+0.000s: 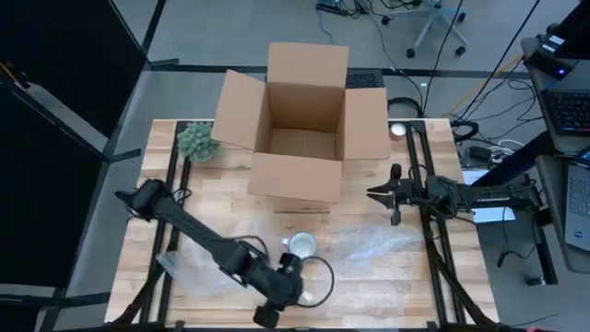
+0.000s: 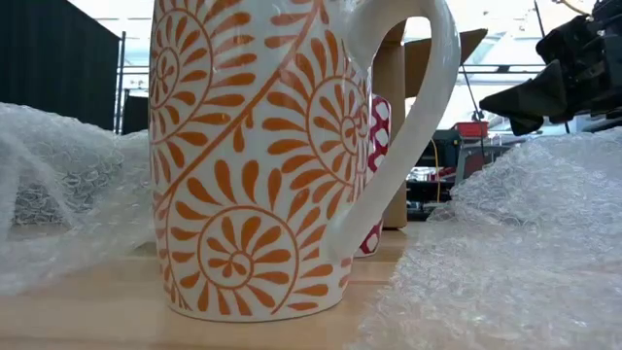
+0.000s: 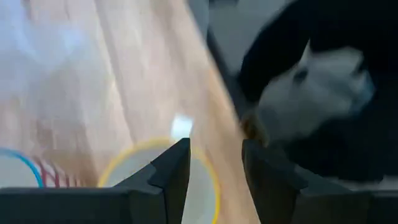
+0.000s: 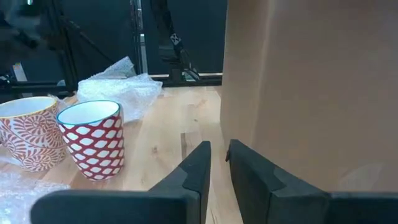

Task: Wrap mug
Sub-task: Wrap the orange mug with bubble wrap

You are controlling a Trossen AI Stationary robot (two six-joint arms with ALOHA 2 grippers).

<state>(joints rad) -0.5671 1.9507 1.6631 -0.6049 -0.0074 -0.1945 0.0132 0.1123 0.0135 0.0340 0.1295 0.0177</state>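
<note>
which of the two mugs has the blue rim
The red-and-white lattice-patterned mug has the blue rim. The orange swirl mug beside it is rimmed in yellow and carries curling leaf spirals instead.

Both arms dark, near black, built of slim tubular links with bulkier rounded joint housings. Left arm (image 1: 198, 235): long straight link, thick cylindrical wrist, thin black cable looping beside it. Left pincer (image 3: 214, 177): two matte black fingers (image 3: 168, 174), flat angular faces, bevelled edges. Right arm (image 1: 489, 195): blocky dark housings along the link. Right pincer (image 4: 216, 171): two black wedge-shaped fingers (image 4: 193, 171) with slanted tips, smooth plastic look. No markings or screws legible
</note>
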